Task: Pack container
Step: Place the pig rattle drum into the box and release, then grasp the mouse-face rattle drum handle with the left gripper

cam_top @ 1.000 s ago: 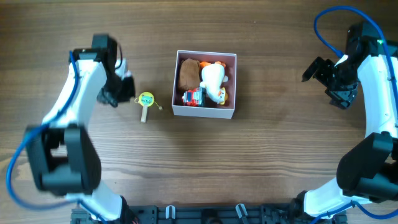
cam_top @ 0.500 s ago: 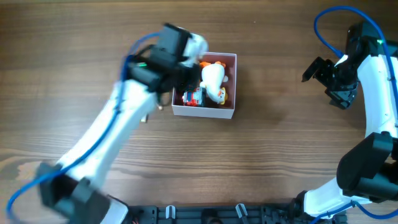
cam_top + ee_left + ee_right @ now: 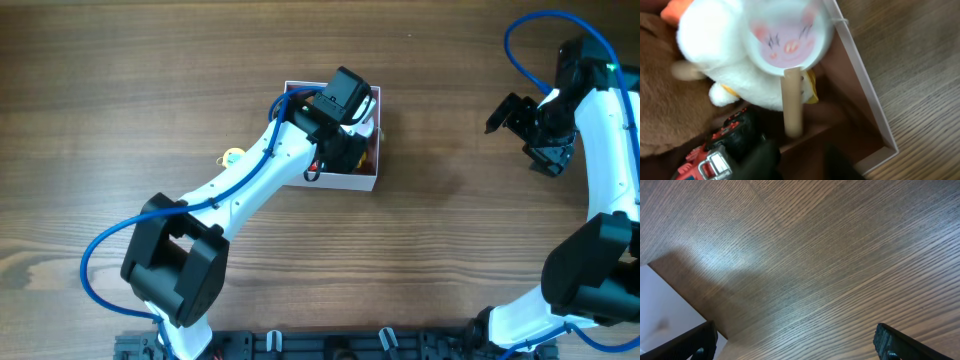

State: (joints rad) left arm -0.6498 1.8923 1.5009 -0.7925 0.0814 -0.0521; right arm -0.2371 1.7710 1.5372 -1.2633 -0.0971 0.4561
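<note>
The container (image 3: 345,183) is a square white box with a dusty-pink inside, at the table's centre. It holds a white plush duck (image 3: 725,60), a brown plush (image 3: 660,100), a red toy truck (image 3: 715,155) and a round pink-faced paddle toy (image 3: 787,35) on a wooden stick. Its wall (image 3: 860,85) shows in the left wrist view. My left gripper (image 3: 340,150) reaches into the box. Its dark fingers (image 3: 800,157) are apart, just below the stick's end, with nothing between them. My right gripper (image 3: 510,112) hangs open and empty over bare table (image 3: 797,340) at the far right.
A small yellow-green round toy (image 3: 232,155) lies on the table left of the container, partly covered by my left arm. The tabletop is dark wood (image 3: 440,250). The arm bases stand along the front edge.
My left arm has swung from beside the yellow-green toy at the left over to the container, and its gripper is now down inside it. The right arm has not moved.
</note>
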